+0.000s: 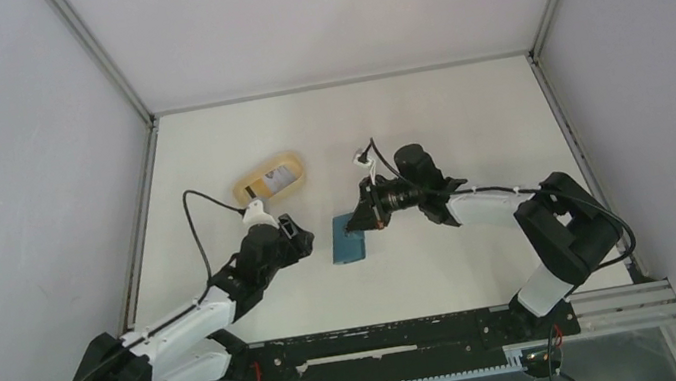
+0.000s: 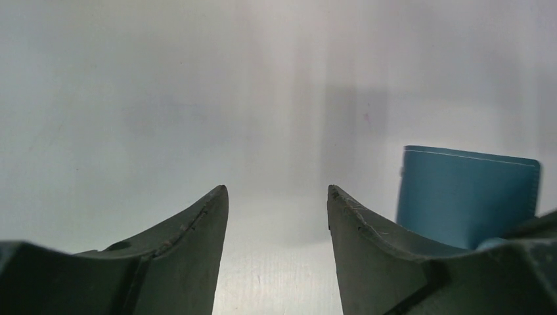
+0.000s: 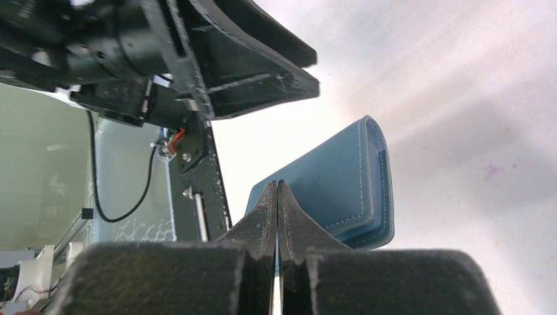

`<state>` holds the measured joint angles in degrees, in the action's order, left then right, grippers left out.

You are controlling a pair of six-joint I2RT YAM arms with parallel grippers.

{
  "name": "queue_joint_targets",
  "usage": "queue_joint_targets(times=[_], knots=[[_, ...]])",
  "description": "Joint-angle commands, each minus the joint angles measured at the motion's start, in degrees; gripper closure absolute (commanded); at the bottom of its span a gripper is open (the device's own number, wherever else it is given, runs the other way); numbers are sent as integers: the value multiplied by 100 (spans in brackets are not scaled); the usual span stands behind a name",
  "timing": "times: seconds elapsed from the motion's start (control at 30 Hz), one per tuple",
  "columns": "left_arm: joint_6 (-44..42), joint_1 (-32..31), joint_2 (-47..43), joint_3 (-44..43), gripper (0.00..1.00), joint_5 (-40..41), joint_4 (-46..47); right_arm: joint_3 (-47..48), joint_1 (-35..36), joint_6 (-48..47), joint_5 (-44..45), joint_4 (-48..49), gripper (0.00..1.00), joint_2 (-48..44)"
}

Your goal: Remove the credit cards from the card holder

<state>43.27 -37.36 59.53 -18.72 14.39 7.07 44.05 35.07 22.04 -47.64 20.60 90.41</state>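
The teal-blue card holder (image 1: 349, 237) is held folded shut above the white table by my right gripper. It also shows in the left wrist view (image 2: 466, 197) and in the right wrist view (image 3: 341, 184). My left gripper (image 1: 298, 235) (image 2: 277, 190) is open and empty, just left of the holder. My right gripper (image 1: 366, 219) (image 3: 276, 184) is shut, its tips at the holder's right edge, and the holder is pinched between the fingers. One whitish credit card (image 1: 271, 177) lies in the tan dish. A yellow-orange card with a black stripe also lies in the dish.
The tan oval dish (image 1: 295, 183) sits on the table behind the left gripper. A metal frame (image 1: 148, 234) borders the table at the left, back and right. The arm bases and a black rail (image 1: 387, 340) are along the near edge.
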Motion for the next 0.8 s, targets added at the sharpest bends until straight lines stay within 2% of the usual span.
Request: queue_joint_targets(times=[0.0, 0.27, 0.57, 0.77], knots=[[-290, -19, -212, 125, 37, -106, -175, 32, 108, -292, 267, 78, 100, 201], [-233, -54, 417, 378, 36, -659, 908, 191, 366, -147, 385, 336, 100, 700], [-336, -133, 1149, 234, 34, -879, 1152, 303, 590, 115, 285, 724, 100, 870], [-262, -192, 1891, 126, 34, -894, 1454, 345, 561, 353, -293, 1114, 100, 773]])
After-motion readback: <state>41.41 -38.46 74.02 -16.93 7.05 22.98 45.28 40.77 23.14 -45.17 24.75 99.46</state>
